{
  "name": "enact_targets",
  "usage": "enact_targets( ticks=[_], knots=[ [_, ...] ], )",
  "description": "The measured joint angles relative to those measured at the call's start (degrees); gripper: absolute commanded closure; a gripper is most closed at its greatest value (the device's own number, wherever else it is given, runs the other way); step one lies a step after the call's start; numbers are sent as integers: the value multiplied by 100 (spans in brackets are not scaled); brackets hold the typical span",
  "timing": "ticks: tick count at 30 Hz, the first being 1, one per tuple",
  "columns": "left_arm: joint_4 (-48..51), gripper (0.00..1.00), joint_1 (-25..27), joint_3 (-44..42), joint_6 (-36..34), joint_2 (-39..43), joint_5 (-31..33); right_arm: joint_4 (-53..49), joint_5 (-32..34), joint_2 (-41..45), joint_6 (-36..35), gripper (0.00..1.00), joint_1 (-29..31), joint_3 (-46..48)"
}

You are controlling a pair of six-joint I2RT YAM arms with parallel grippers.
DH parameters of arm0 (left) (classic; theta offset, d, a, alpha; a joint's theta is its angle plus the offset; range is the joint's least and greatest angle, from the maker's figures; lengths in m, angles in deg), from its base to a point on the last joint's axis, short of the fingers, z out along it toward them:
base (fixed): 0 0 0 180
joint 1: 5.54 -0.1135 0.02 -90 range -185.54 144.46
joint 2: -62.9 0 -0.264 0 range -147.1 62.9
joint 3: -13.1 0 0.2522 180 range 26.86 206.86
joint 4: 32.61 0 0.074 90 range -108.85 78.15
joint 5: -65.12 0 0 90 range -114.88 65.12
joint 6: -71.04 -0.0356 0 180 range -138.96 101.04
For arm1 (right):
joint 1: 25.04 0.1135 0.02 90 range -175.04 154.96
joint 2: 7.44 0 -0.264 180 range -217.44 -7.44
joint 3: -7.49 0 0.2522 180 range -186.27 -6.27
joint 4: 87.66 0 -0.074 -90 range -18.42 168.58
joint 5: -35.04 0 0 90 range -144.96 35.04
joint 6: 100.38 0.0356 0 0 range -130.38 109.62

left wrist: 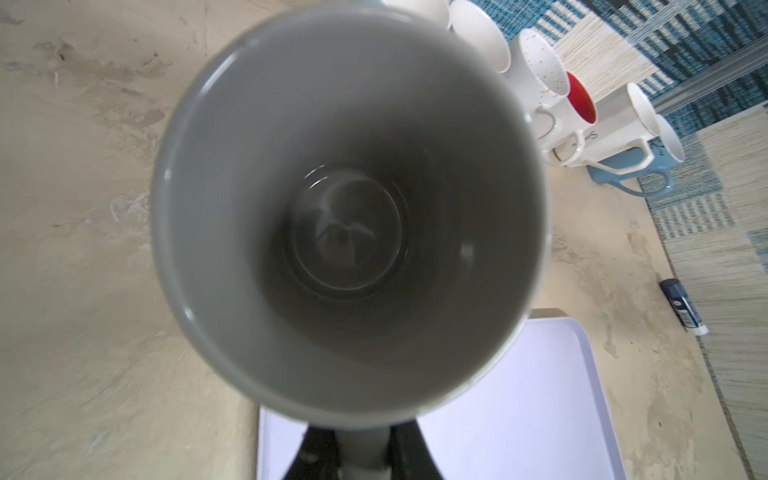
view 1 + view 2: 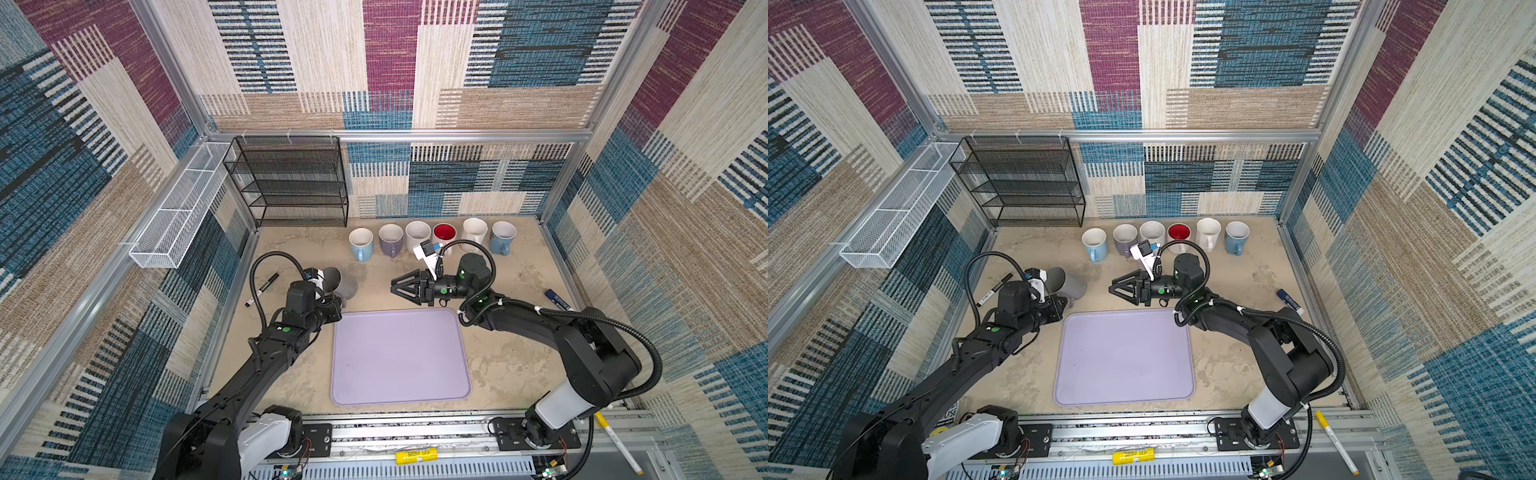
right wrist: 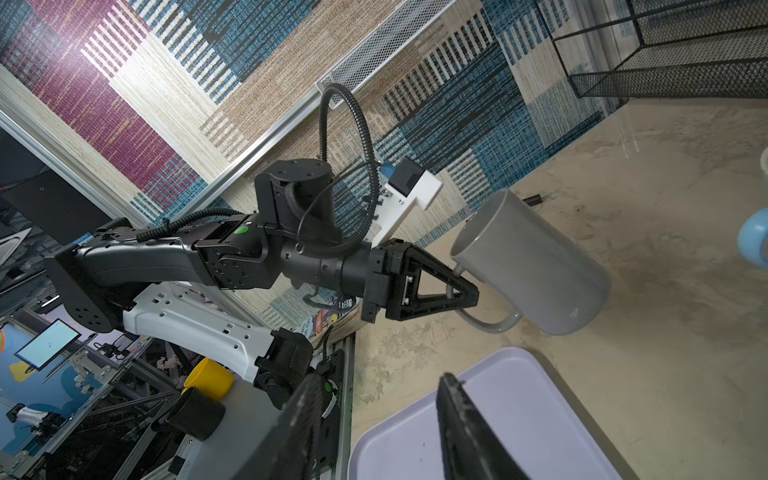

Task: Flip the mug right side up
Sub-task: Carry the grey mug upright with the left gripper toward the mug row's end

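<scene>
Mug [image 3: 536,266], grey, is tipped on its side, mouth toward the left arm and base pointing away. It sits over the bench [image 2: 498,374] just past the far left corner of the lilac tray [image 2: 401,357]. We can't tell if its low edge touches the bench. We see the left tool [image 3: 467,295] pinching the mug by its handle [image 3: 490,324], fingers pressed together on it. The left wrist view looks straight into the empty mug. We mark the right tool [image 2: 403,293] as spread, with nothing between its fingers. It points toward the mug from beyond the tray's far edge and is well apart from it. Behind both tools, a row of six mugs [image 2: 417,235] stands upright along the back wall. We note a black mesh rack [image 2: 291,183] in the far left corner and a white mesh basket [image 2: 178,216] on the left wall. A black marker [image 2: 262,289] lies on the bench left of the left arm. A blue stick [image 2: 557,299] lies near the right wall.
</scene>
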Motion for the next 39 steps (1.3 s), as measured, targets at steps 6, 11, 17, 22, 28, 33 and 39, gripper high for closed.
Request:
enact_targets(
  ticks=[6,11,17,22,28,33,39],
  knots=[
    [44,100,-31,208,-2,-376,151,4,33,-2,17,53,0,7],
    [55,100,-70,455,-50,-710,317,13,114,11,35,53,0,50],
    [92,100,-125,859,-149,-1150,444,-92,166,101,31,53,0,79],
    [219,100,-173,1231,-278,-1510,568,-186,236,262,-81,54,0,125],
    [365,100,-254,1554,-452,-1836,621,-404,323,511,-192,54,-4,181],
    [422,100,-341,1764,-581,-2116,693,-581,428,704,-334,54,-11,216],
    [476,100,-422,1989,-715,-2406,702,-750,472,800,-396,55,-22,223]
  ],
)
